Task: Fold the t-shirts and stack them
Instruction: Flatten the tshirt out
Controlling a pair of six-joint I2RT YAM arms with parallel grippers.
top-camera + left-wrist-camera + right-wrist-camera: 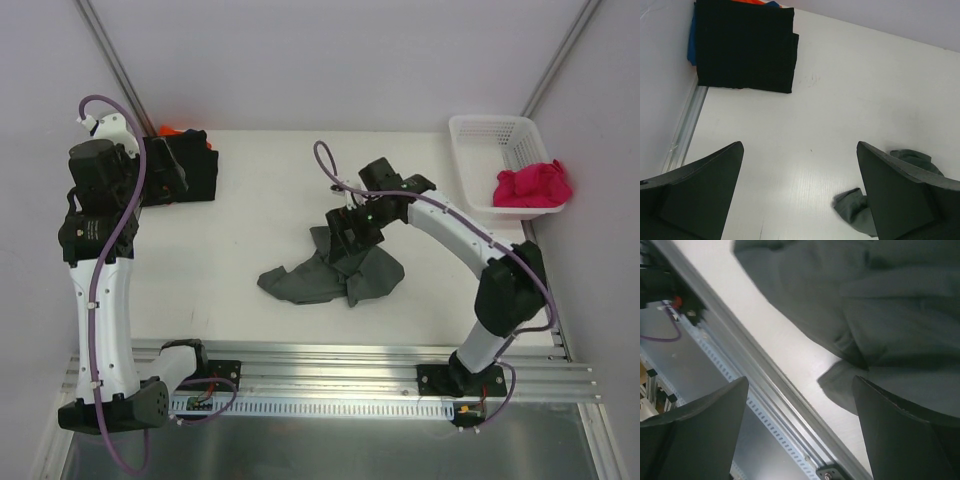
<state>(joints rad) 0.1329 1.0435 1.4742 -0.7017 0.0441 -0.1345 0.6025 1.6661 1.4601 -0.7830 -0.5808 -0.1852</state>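
While the dark grey t-shirt (320,280) is lying crumpled at the centre of the table (260,230) in the top view, the right gripper (352,235) is being held just over its far side, presumably so that an edge can be picked up for spreading. A magenta t-shirt (532,186) is being kept in the white lattice basket (480,135), apparently awaiting its turn. The left arm (100,290) is being held raised beside the folded stack (190,170), clear of the work.

In the left wrist view, the left gripper (799,150) is being held wide apart, nothing between its fingers (700,190). A black t-shirt (745,45) is topping the stack, with blue and orange edges (691,45) peeking out.

In the right wrist view, the right gripper is being kept spread and empty, with the grey cloth just beyond it.
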